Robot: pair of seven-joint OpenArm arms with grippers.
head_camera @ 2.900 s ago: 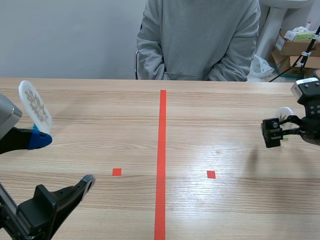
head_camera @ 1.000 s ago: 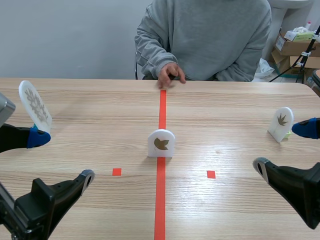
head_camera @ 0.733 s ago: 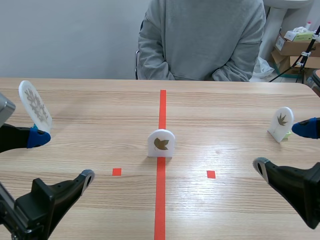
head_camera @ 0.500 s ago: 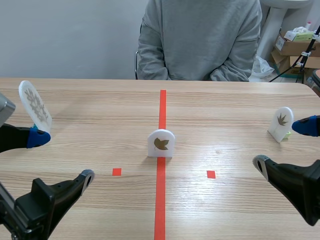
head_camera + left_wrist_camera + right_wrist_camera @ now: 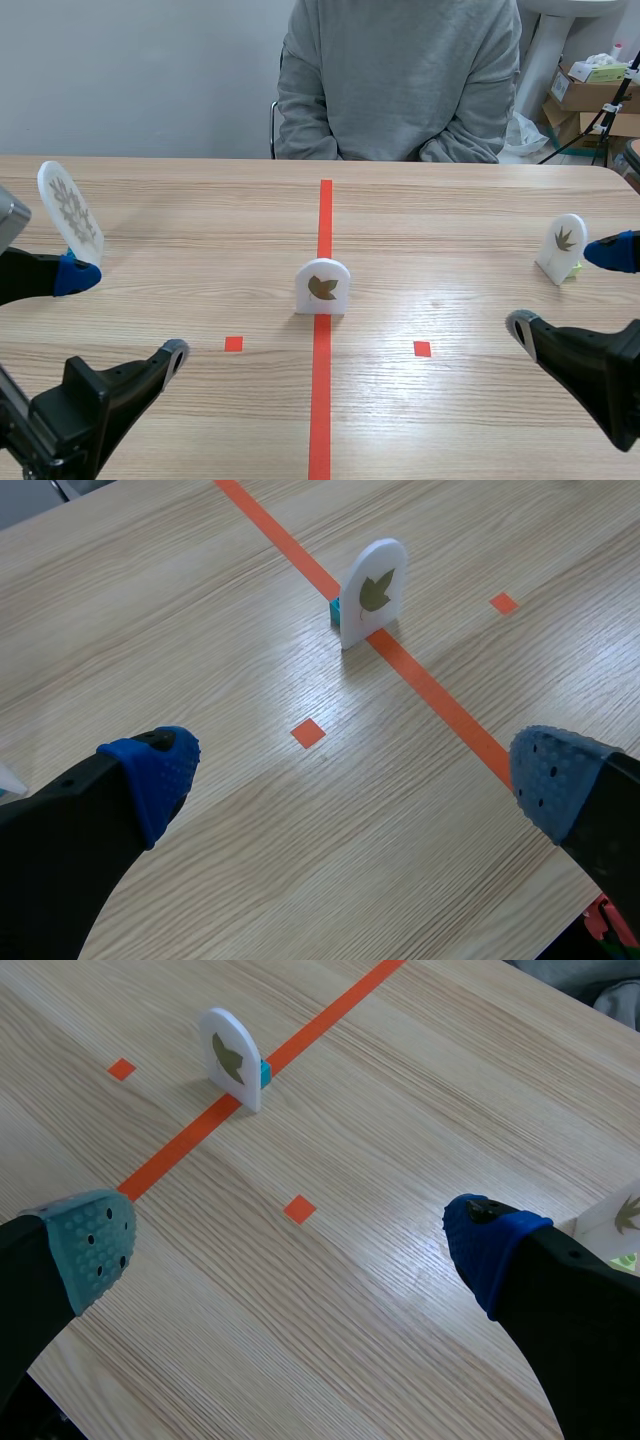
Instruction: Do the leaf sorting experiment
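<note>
Newly standing on the orange-red tape line [image 5: 324, 215] since the earliest picture: white arched plastic card with a broad brown leaf [image 5: 322, 287], upright on a small cyan base block [image 5: 335, 610], at the middle of the light wooden table [image 5: 200, 200]. Also shifted: right gripper [image 5: 558, 292], then pinched by the white arched card with a small lobed leaf [image 5: 562, 246], now raised higher at the near edge with fingers spread wide and nothing between them; that card left standing just beside its far finger. Hand of the person in the grey sweatshirt [image 5: 398, 80] drawn back off the table. Left gripper [image 5: 128, 313] unchanged, likewise spread and empty, with the white oval card printed with a feathery, fern-like leaf [image 5: 70, 213] tilted beside its far finger; impossible to tell whether touching. Step in hand, as judged: matching the middle leaf to one of the two side cards. Broad blade looks closer to the lobed leaf than to the feathery one, so probably a job for the right arm. To do it well: approach from above, straddle the card across its flat faces, close low near the base, lift straight up, keep upright, and set down near the matching card without knocking it.
</note>
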